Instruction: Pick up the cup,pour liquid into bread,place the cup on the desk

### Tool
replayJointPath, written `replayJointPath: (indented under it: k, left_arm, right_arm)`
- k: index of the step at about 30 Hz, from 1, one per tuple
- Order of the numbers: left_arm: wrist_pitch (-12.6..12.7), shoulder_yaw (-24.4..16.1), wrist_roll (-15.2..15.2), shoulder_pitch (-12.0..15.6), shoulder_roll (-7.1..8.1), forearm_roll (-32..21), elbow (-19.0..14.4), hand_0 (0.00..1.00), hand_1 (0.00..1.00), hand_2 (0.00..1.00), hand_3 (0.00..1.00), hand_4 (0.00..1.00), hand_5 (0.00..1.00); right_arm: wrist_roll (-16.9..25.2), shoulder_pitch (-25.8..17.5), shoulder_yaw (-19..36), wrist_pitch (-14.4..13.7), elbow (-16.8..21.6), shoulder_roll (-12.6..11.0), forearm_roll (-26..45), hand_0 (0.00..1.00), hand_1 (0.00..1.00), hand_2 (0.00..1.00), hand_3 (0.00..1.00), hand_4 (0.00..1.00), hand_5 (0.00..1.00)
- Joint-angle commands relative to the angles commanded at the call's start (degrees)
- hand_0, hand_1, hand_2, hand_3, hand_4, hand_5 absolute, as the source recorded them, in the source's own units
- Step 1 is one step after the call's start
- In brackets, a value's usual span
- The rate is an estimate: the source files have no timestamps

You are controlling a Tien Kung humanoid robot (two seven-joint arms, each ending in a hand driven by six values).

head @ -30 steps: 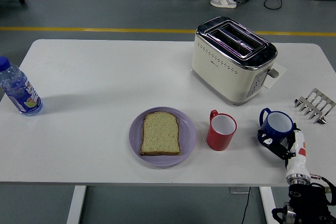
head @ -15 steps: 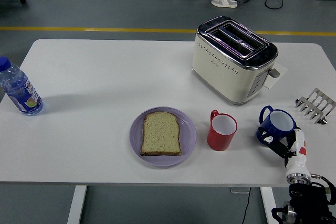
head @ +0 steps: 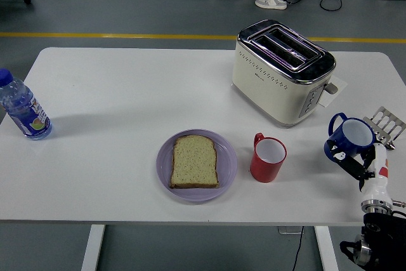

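The blue cup (head: 351,138) is upright with its handle toward the left, clasped from the side by the right hand (head: 363,166) near the table's right edge, just in front of a metal rack. The bread (head: 194,161), one pale, brown-crusted slice, lies flat on a lilac plate (head: 227,164) near the table's front middle. A red cup (head: 268,157) stands upright just right of the plate, empty-looking with a white inside.
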Motion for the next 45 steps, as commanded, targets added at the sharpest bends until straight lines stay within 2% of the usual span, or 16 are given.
replayJointPath:
  k: [2,3,6,8,13,15,17,20,21,27,32,40,43,45]
  left_arm:
    - [0.0,0.0,0.0,0.0,0.02,0.0,0.0,0.634,0.647,0.656,0.509,0.239,0.847]
    - [0.0,0.0,0.0,0.0,0.02,0.0,0.0,0.634,0.647,0.656,0.508,0.238,0.845]
    - [0.0,0.0,0.0,0.0,0.01,0.2,0.0,0.634,0.647,0.656,0.508,0.238,0.845]
    - [0.0,0.1,0.0,0.1,0.05,0.1,0.0,0.634,0.647,0.656,0.508,0.238,0.845]
    - [0.0,0.3,0.0,0.2,0.06,0.2,0.0,0.635,0.647,0.655,0.508,0.239,0.848]
    - [0.0,0.3,0.0,0.3,0.05,0.2,0.0,0.635,0.647,0.656,0.508,0.236,0.843]
    - [0.0,0.5,0.0,0.4,0.04,0.1,0.0,0.635,0.647,0.656,0.508,0.236,0.843]
    - [0.0,0.5,0.0,0.5,0.05,0.1,0.0,0.635,0.647,0.656,0.508,0.236,0.843]
    - [0.0,0.6,0.0,0.5,0.05,0.0,0.0,0.635,0.647,0.656,0.508,0.238,0.845]
    - [0.0,0.9,0.0,0.6,0.03,-0.1,0.0,0.635,0.647,0.656,0.508,0.237,0.845]
    - [0.0,0.8,0.0,0.5,0.08,-0.1,0.0,0.635,0.647,0.656,0.508,0.237,0.845]
    - [0.0,0.0,0.0,0.2,0.09,-0.2,-0.1,0.635,0.647,0.656,0.508,0.241,0.848]
    - [0.1,-0.1,0.0,0.1,0.07,-0.1,-0.1,0.635,0.647,0.656,0.508,0.241,0.848]
    - [0.1,-0.1,0.0,0.0,0.07,-0.1,-0.1,0.635,0.646,0.656,0.508,0.238,0.845]
  right_arm:
    - [-2.0,-0.7,1.3,-0.6,2.3,-0.6,-2.0,0.454,0.454,0.565,0.593,0.756,0.002]
    - [-3.0,-0.9,1.8,-0.8,3.4,-0.8,-2.9,0.406,0.441,0.561,0.552,0.759,0.002]
    - [-5.7,-1.7,3.2,-1.4,6.2,-1.4,-5.9,0.406,0.441,0.561,0.552,0.759,0.002]
    - [-9.4,-2.6,5.1,-1.6,9.6,-2.0,-9.4,0.406,0.441,0.561,0.552,0.759,0.002]
    - [-19.8,-3.7,8.2,0.3,17.1,-2.8,-17.4,0.411,0.425,0.562,0.548,0.743,0.002]
    - [-23.3,-3.8,8.5,0.5,18.8,-2.9,-18.9,0.379,0.404,0.555,0.548,0.747,0.002]
    - [-27.4,-3.9,9.0,1.1,22.0,-3.4,-21.8,0.379,0.404,0.555,0.548,0.747,0.002]
    - [-31.6,-3.8,9.2,1.8,24.3,-3.8,-24.7,0.379,0.404,0.555,0.548,0.747,0.002]
    - [-34.0,-3.6,9.3,3.1,25.5,-4.2,-27.1,0.362,0.391,0.549,0.547,0.766,0.002]
    - [-42.1,-2.1,8.4,6.9,29.1,-5.0,-36.5,0.365,0.392,0.554,0.550,0.755,0.002]
    - [-46.1,0.2,6.3,9.7,31.2,-5.5,-40.9,0.365,0.392,0.554,0.550,0.755,0.002]
    - [-50.0,6.3,0.9,11.8,30.1,-6.4,-44.0,0.367,0.417,0.560,0.555,0.723,0.002]
    - [-52.6,10.5,-3.5,14.2,29.6,-7.6,-45.3,0.367,0.417,0.560,0.555,0.723,0.002]
    - [-53.4,12.3,-5.4,14.8,29.6,-7.9,-45.8,0.381,0.428,0.563,0.557,0.717,0.002]
